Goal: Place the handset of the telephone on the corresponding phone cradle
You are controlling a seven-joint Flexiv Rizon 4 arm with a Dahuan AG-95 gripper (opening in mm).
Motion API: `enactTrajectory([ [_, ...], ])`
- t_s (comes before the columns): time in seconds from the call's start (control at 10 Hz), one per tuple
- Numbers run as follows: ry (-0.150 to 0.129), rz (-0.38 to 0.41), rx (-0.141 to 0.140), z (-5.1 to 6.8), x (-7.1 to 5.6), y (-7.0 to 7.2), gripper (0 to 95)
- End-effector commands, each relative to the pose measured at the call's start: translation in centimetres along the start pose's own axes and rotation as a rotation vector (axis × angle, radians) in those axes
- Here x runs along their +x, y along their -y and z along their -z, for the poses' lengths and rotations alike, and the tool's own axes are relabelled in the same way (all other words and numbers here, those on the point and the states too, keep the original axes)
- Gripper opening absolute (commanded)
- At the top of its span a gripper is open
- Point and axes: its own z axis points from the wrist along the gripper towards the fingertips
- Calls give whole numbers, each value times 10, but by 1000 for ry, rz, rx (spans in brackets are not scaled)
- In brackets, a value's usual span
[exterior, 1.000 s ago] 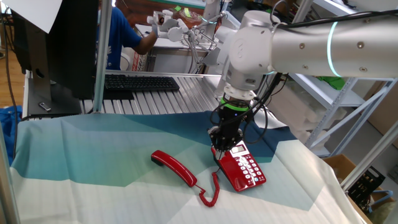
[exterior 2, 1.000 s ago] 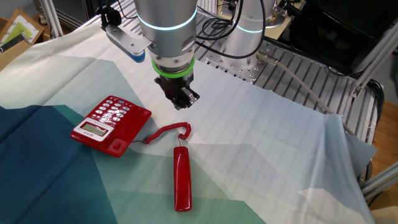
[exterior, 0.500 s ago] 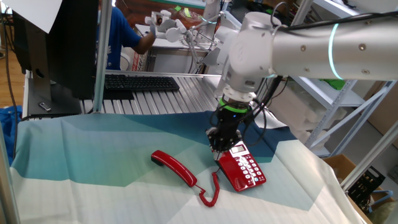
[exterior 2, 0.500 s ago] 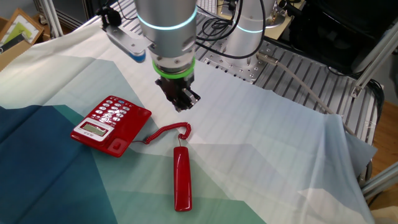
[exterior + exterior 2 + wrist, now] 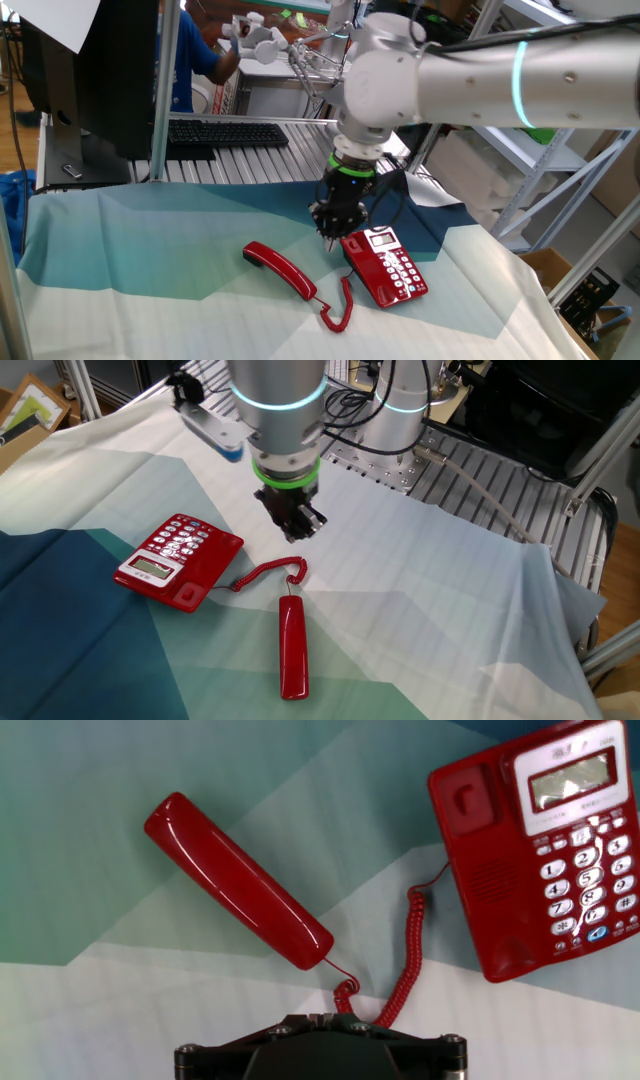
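1. The task is at its beginning: the handset (image 5: pixel 279 270) lies flat on the cloth, off the telephone (image 5: pixel 386 266), joined to it only by the coiled cord (image 5: pixel 338 305). Nothing has been lifted or seated yet.

2. The phone cradle (image 5: pixel 484 880), the long recessed strip left of the white buttons in the hand view, stands empty.

3. The hand (image 5: pixel 296 526) hangs over the cloth with its fingers clenched together on nothing. In one fixed view it sits at frame centre, just above and left of the telephone, with the handset lower left of it.

4. In the hand view the handset runs diagonally from upper left toward lower centre, its near end close to the cord's loop; the telephone fills the upper right.

5. Left to do, as I judge it: open the fingers, come down over the handset, grip it, carry it across and lay it into the cradle.

6. The counter (image 5: pixel 260 160) is ribbed metal under a cloth (image 5: pixel 420 610) of white, teal and dark blue patches.

7. Behind are a black keyboard (image 5: pixel 225 133), a dark monitor (image 5: pixel 100 70), shelving at right, and a person in blue (image 5: pixel 195 60) at upper left.
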Motion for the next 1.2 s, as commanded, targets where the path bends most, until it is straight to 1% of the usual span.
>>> enactTrajectory([
  [0.1,7,27,-15,-6,-7,-3,0],
  [0.2,9,58,-16,-9,-15,-5,0],
  [0.4,13,175,8,-11,-29,-5,0],
  [0.5,17,253,36,-11,-34,-4,0],
  [0.6,29,368,70,-11,-40,-3,0],
  [0.7,50,408,64,-12,-45,-2,0],
  [0.8,78,409,61,-14,-46,-4,0],
  [0.9,103,409,67,-17,-46,-5,0],
  [1.1,104,409,67,-17,-45,-7,0],
  [1.2,102,409,74,-16,-44,-9,0],
])
